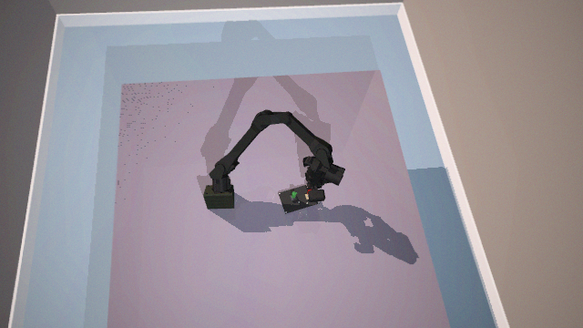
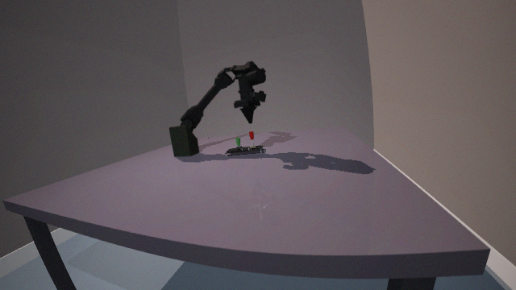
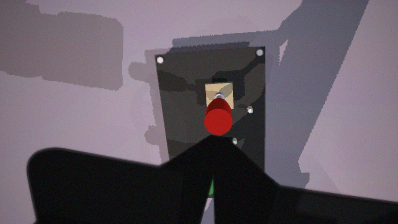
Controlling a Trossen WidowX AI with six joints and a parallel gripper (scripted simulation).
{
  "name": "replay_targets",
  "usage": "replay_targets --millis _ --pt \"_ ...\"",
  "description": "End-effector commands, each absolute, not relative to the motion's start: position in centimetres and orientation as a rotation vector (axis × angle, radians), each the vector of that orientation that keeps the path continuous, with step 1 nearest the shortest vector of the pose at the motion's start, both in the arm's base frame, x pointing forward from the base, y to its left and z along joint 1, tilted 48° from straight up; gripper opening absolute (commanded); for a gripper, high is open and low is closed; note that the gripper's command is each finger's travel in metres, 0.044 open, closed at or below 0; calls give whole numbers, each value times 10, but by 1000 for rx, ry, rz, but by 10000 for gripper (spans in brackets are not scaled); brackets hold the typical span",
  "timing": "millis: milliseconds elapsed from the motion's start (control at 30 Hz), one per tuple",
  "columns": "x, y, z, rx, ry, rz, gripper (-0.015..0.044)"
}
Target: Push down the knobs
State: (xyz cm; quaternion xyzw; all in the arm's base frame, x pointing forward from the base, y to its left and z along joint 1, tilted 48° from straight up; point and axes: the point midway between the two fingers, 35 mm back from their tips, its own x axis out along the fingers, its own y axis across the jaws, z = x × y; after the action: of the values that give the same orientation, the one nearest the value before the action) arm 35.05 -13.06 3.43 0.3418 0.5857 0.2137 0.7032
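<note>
The dark circuit board [image 1: 286,203] [image 2: 242,151] [image 3: 182,107] stands low on the table. The red knob [image 1: 309,190] [image 2: 251,135] [image 3: 218,121] stands upright on its shaft, with a length of bare shaft between it and its cream potentiometer [image 1: 307,197] [image 3: 211,91]. The green knob [image 1: 294,195] [image 2: 238,141] [image 3: 211,188] sits lower, nearer the arm's base; a short light bit shows under it in the exterior view, and the fingers mostly hide it in the wrist view. My gripper [image 2: 251,122] [image 3: 217,144] is shut and empty, pointing down a little above the red knob, with a visible gap.
The arm's base block [image 1: 219,199] [image 2: 183,142] stands on the table [image 1: 219,273] [image 2: 161,201], on the green knob's side of the board. Small pale pins [image 3: 250,109] stand on the board beside the potentiometers. Arm shadows fall across the board and table.
</note>
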Motion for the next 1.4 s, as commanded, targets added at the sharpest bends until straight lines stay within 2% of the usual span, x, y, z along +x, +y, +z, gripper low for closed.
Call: replay_targets --millis 0,1367 --pt "351 -123 27 777 1317 479 0" --pt "356 -106 11 777 1317 480 0"
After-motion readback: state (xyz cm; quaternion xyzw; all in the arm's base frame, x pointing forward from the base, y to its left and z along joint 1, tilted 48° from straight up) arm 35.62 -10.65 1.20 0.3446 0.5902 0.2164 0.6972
